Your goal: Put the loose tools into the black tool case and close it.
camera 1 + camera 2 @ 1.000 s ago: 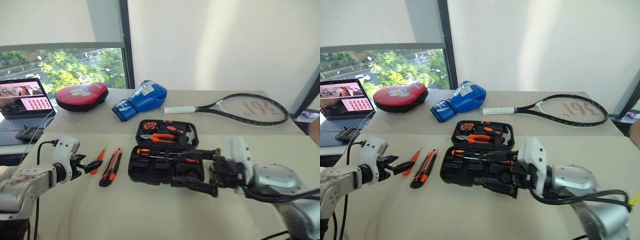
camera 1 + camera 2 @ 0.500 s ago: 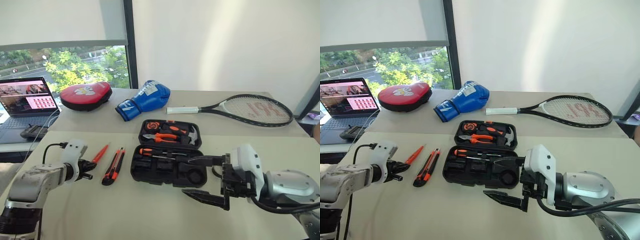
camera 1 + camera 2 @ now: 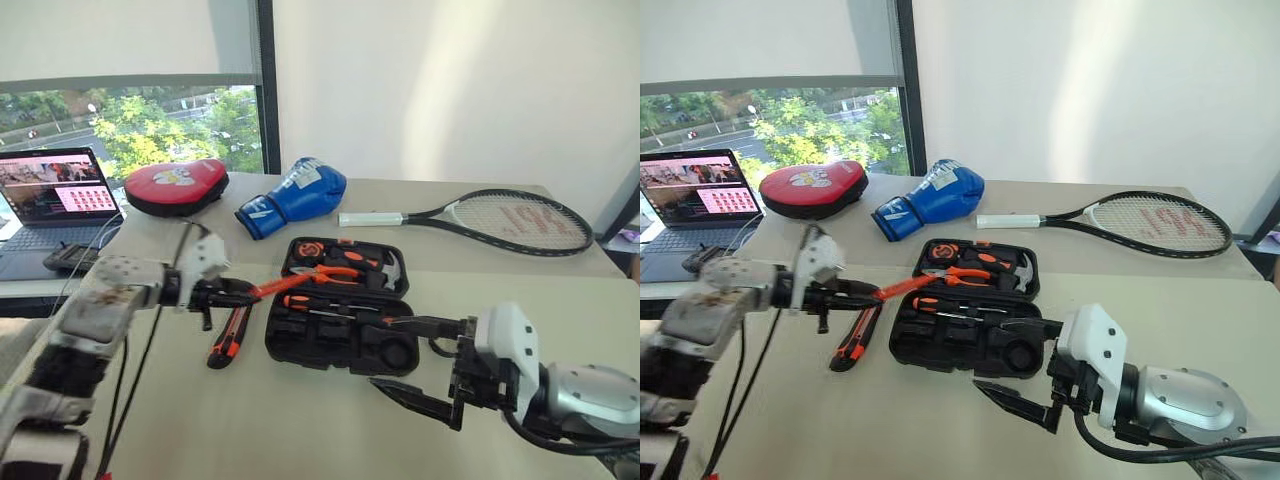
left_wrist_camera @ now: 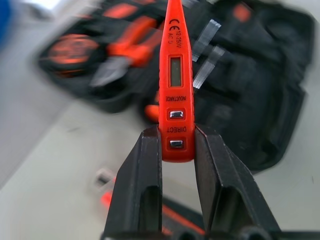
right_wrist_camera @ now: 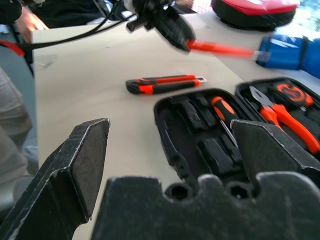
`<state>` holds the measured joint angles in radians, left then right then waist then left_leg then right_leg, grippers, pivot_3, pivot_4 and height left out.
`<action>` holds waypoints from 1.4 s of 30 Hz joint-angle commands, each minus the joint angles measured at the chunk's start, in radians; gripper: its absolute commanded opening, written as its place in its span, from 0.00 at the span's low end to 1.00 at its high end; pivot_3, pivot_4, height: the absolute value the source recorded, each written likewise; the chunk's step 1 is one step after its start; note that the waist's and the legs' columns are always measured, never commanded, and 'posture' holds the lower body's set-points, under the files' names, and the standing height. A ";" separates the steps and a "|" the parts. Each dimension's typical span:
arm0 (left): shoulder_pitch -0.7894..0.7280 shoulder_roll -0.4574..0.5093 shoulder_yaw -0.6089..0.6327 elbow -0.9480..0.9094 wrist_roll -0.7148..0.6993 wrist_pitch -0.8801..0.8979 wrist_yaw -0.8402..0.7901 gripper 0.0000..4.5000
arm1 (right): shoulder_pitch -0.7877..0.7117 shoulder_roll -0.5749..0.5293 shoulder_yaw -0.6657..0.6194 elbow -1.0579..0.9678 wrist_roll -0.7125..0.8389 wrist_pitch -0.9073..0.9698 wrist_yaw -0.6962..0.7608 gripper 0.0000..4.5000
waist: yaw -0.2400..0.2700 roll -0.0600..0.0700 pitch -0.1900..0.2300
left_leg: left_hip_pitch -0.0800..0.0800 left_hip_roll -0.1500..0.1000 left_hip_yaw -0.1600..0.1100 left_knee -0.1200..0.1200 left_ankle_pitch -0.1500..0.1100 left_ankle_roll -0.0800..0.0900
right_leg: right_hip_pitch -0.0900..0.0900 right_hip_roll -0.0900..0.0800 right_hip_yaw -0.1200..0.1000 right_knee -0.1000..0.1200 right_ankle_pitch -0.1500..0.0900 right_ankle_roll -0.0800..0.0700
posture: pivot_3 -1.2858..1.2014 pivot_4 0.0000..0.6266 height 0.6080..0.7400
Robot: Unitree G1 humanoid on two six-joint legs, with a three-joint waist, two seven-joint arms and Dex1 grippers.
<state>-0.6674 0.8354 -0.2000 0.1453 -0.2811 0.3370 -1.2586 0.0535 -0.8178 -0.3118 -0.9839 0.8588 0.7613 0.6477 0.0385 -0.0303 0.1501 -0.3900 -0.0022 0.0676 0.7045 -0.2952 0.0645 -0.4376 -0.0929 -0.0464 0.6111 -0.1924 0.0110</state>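
Ahead of the left gripper [image 3: 243, 291], the small orange voltage tester [image 3: 283, 284] it pinches reaches over the open black tool case [image 3: 340, 310], apparently just clear of its rim. The utility knife [image 3: 228, 335] lies below it. The wide-open right gripper [image 3: 412, 362] has the tool case before it.

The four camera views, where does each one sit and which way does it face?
Left eye and right eye views: on the head, looking forward and down at the table, both arms showing.
Left wrist view: along the left hand, shut on the small orange voltage tester, toward the black tool case.
Right wrist view: between the open right hand fingers, toward the case.
Shared: case, voltage tester and utility knife.
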 commanded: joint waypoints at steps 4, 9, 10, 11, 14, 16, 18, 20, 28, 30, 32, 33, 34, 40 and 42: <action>-0.177 -0.089 -0.167 0.207 0.209 -0.238 -0.114 0.10 | 0.124 -0.037 -0.140 -0.063 0.053 -0.044 0.001 1.00 | -0.001 -0.001 0.001 | -0.002 0.000 0.000 0.005 -0.002 0.004 | 0.001 0.001 0.000 0.000 0.000 0.002 | 0.52 0.24 1.00; -0.233 -0.153 -0.204 0.284 0.263 -0.264 -0.152 0.10 | 0.197 -0.056 -0.201 -0.063 0.067 -0.069 0.005 1.00 | -0.003 -0.001 0.001 | -0.003 0.000 0.001 0.011 -0.005 0.009 | 0.001 0.000 0.003 0.000 0.002 0.006 | 0.52 0.24 1.00; -0.236 -0.160 -0.208 0.286 0.268 -0.262 -0.164 0.10 | 0.205 -0.060 -0.209 -0.063 0.070 -0.074 0.004 1.00 | -0.004 -0.001 0.001 | -0.003 0.000 0.002 0.011 -0.005 0.009 | 0.001 0.000 0.004 0.000 0.002 0.007 | 0.52 0.24 1.00; -0.238 -0.166 -0.209 0.288 0.273 -0.262 -0.172 0.10 | 0.211 -0.062 -0.214 -0.063 0.074 -0.077 0.002 1.00 | -0.005 -0.001 0.001 | -0.003 0.000 0.002 0.012 -0.006 0.010 | 0.001 0.000 0.004 0.000 0.002 0.007 | 0.52 0.24 1.00; -0.237 -0.181 -0.216 0.283 0.294 -0.240 -0.181 0.10 | 0.234 -0.071 -0.227 -0.063 0.080 -0.091 -0.002 1.00 | -0.003 -0.002 0.001 | -0.003 0.000 0.002 0.012 -0.006 0.009 | 0.001 0.000 0.004 0.000 0.002 0.007 | 0.52 0.24 1.00; -0.236 -0.185 -0.215 0.286 0.307 -0.231 -0.182 0.10 | 0.245 -0.078 -0.230 -0.063 0.084 -0.102 -0.007 1.00 | -0.002 -0.002 0.001 | -0.003 0.000 0.002 0.012 -0.006 0.009 | 0.001 0.000 0.004 0.001 0.002 0.007 | 0.52 0.24 1.00; -0.248 -0.195 -0.206 0.311 0.316 -0.223 -0.170 0.10 | 0.258 -0.084 -0.235 -0.063 0.090 -0.113 -0.013 1.00 | -0.002 -0.002 0.001 | -0.003 0.000 0.002 0.012 -0.006 0.009 | 0.001 0.000 0.004 0.001 0.002 0.007 | 0.52 0.24 1.00; -0.258 -0.194 -0.202 0.338 0.322 -0.241 -0.180 0.10 | 0.276 -0.093 -0.240 -0.063 0.093 -0.126 -0.014 1.00 | 0.000 -0.002 0.001 | -0.003 0.000 0.002 0.013 -0.006 0.010 | 0.001 0.000 0.004 0.001 0.002 0.008 | 0.52 0.24 1.00; -0.264 -0.179 -0.201 0.366 0.346 -0.264 -0.202 0.10 | 0.318 -0.112 -0.242 -0.063 0.095 -0.165 -0.031 1.00 | -0.003 -0.002 0.001 | -0.002 0.001 0.002 0.015 -0.006 0.010 | 0.002 0.000 0.005 0.002 0.003 0.008 | 0.52 0.24 1.00; -0.267 -0.184 -0.203 0.371 0.353 -0.258 -0.197 0.10 | 0.320 -0.112 -0.236 -0.063 0.091 -0.168 -0.035 1.00 | -0.002 -0.002 0.001 | -0.002 0.001 0.002 0.015 -0.006 0.010 | 0.002 0.000 0.005 0.002 0.003 0.008 | 0.52 0.24 1.00; -0.276 -0.193 -0.206 0.374 0.360 -0.227 -0.188 0.10 | 0.323 -0.115 -0.237 -0.063 0.093 -0.172 -0.035 1.00 | -0.002 -0.002 0.001 | -0.002 0.001 0.002 0.016 -0.006 0.010 | 0.002 0.001 0.005 0.002 0.003 0.008 | 0.52 0.24 1.00; -0.280 -0.194 -0.208 0.377 0.365 -0.216 -0.187 0.10 | 0.326 -0.116 -0.238 -0.063 0.095 -0.174 -0.036 1.00 | -0.002 -0.002 0.001 | -0.002 0.001 0.002 0.016 -0.006 0.010 | 0.003 0.000 0.005 0.003 0.003 0.008 | 0.52 0.24 1.00; -0.283 -0.193 -0.213 0.380 0.373 -0.222 -0.188 0.10 | 0.326 -0.117 -0.239 -0.063 0.095 -0.174 -0.036 1.00 | -0.002 -0.002 0.001 | -0.002 0.001 0.002 0.016 -0.006 0.010 | 0.003 0.000 0.005 0.003 0.003 0.009 | 0.52 0.24 1.00; -0.284 -0.201 -0.215 0.385 0.382 -0.237 -0.206 0.10 | 0.334 -0.124 -0.241 -0.063 0.100 -0.183 -0.045 1.00 | -0.002 -0.002 0.001 | -0.002 0.001 0.002 0.017 -0.006 0.010 | 0.003 0.000 0.005 0.003 0.003 0.009 | 0.52 0.24 1.00; -0.279 -0.207 -0.217 0.377 0.379 -0.243 -0.212 0.10 | 0.339 -0.126 -0.242 -0.063 0.103 -0.186 -0.049 1.00 | -0.002 -0.002 0.001 | -0.002 0.001 0.002 0.017 -0.006 0.010 | 0.003 0.000 0.005 0.003 0.003 0.009 | 0.52 0.24 1.00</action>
<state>-0.9404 0.6339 -0.4096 0.5259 0.0814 0.1061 -1.4599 0.3894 -0.9354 -0.5267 -1.0294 0.9477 0.6090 0.6058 0.0367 -0.0319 0.1510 -0.3917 -0.0014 0.0693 0.7215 -0.3012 0.0747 -0.4346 -0.0925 -0.0416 0.6136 -0.1892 0.0198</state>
